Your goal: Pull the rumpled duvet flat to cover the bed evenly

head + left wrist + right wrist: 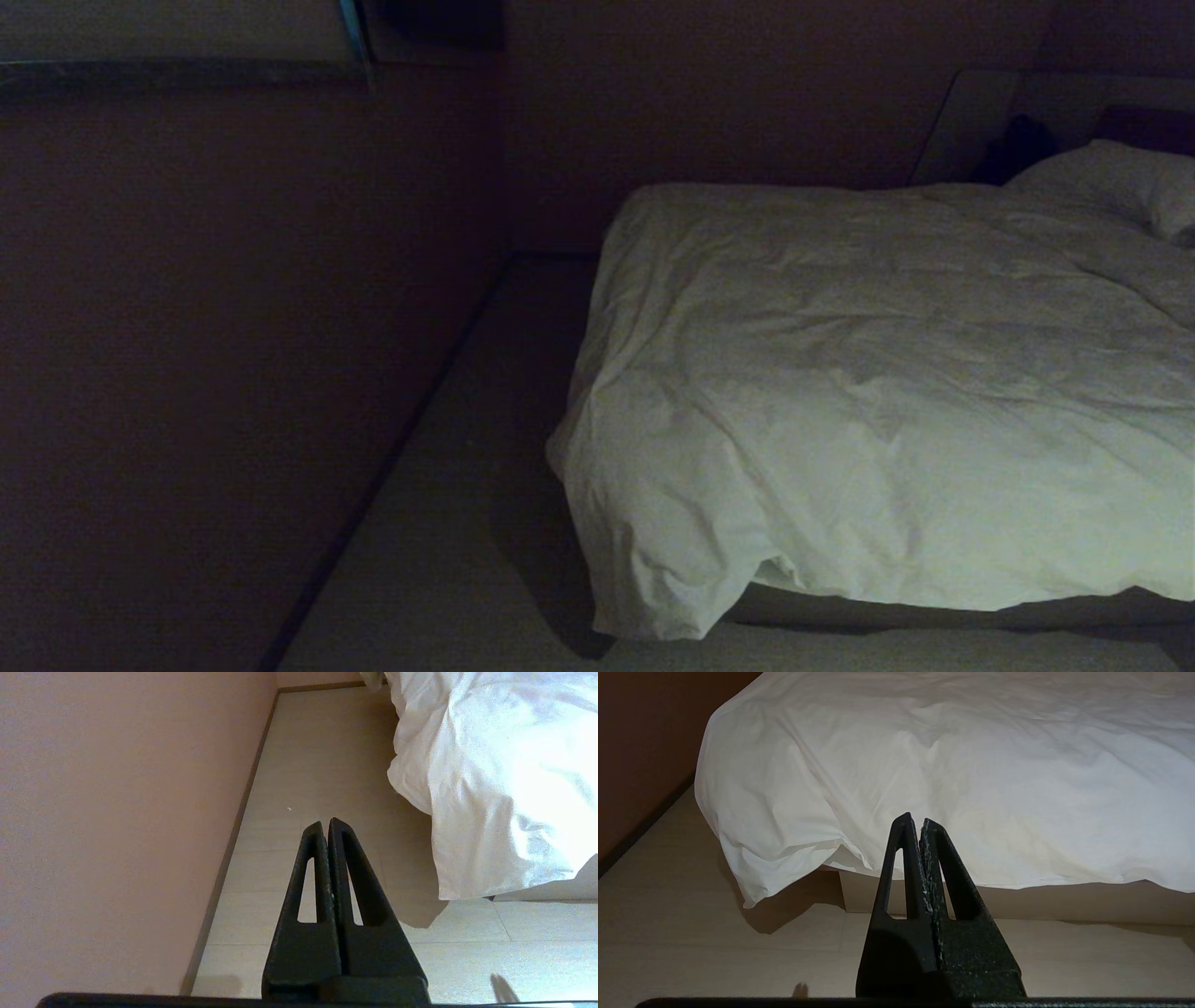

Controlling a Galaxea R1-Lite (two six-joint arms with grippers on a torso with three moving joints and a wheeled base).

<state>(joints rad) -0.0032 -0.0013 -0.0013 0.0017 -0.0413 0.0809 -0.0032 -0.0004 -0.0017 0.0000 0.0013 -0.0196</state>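
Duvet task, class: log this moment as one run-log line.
duvet: rumpled, corner drooping to floor | bed: base exposed | left gripper: shut, empty | right gripper: shut, empty

Left gripper (325, 823): black tapered slotted fingers; right gripper (913, 821) alike (white-flecked inner edges).

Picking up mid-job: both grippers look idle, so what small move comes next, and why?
Probably open the right gripper and ease it toward the duvet corner drooping to the floor. Both it and the left gripper are shut, empty and clear of the cloth, whose top is creased.
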